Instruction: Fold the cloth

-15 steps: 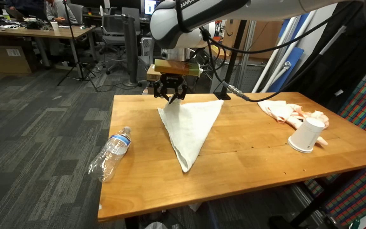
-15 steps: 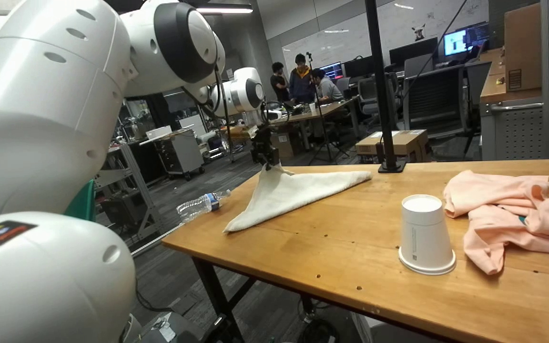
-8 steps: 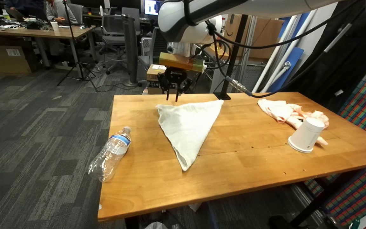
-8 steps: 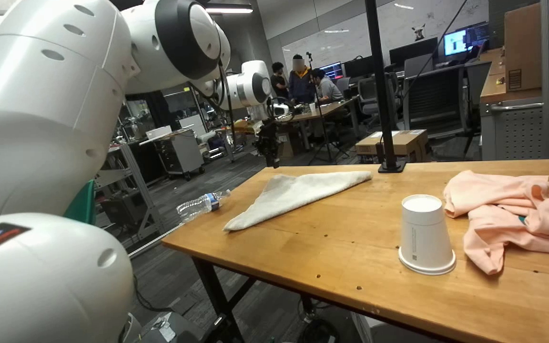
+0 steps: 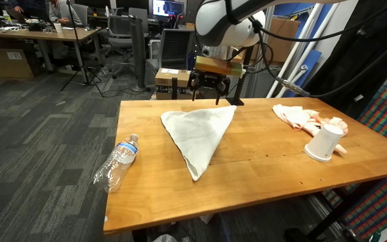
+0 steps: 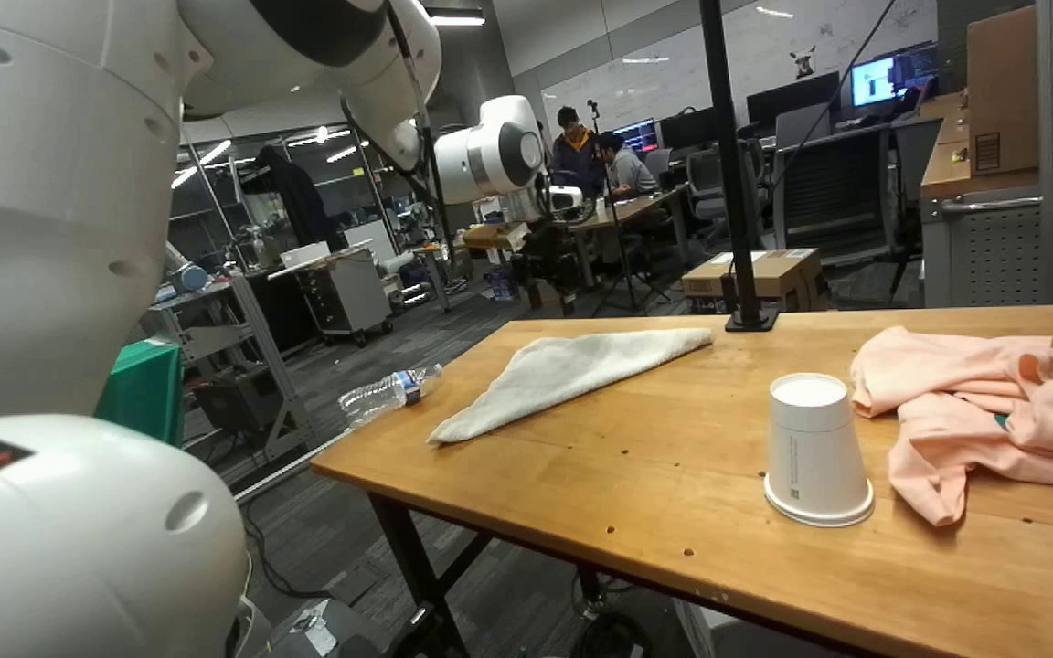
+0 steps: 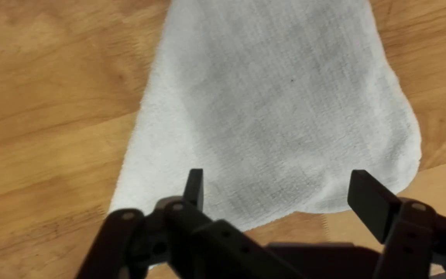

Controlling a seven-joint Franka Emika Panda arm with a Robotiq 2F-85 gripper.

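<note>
- Plainly, the white cloth lies on the wooden counter in an exterior view, spread as a rough triangle with its narrow tip toward the camera. Its doubled-looking lower left edge suggests at least one fold is made. A plastic bottle lies on its side to the left, not touching it. The fingers hang above the cloth's back edge, well spread, clear of the fabric.
- Seen in an exterior view, an upturned paper cup and rumpled pink fabric sit well apart from the cloth, so they should not hinder a fold. The cloth lies low, its near edge rounded and thick-looking, probably a crease holding two layers. Air shows beneath the dark fingers.
- Lastly, in the wrist view the fingers stand wide apart, nothing held, with cloth and bare wood visible between them. The weave looks soft and slightly fuzzy: I would expect it to be light, limp, not slippery and hard to damage, but apt to sag or peel into layers. The best hold is likely the rounded corner at right, or the rippled edge beside it; a low pinch should catch both layers, where the flatter edge may slip away.
</note>
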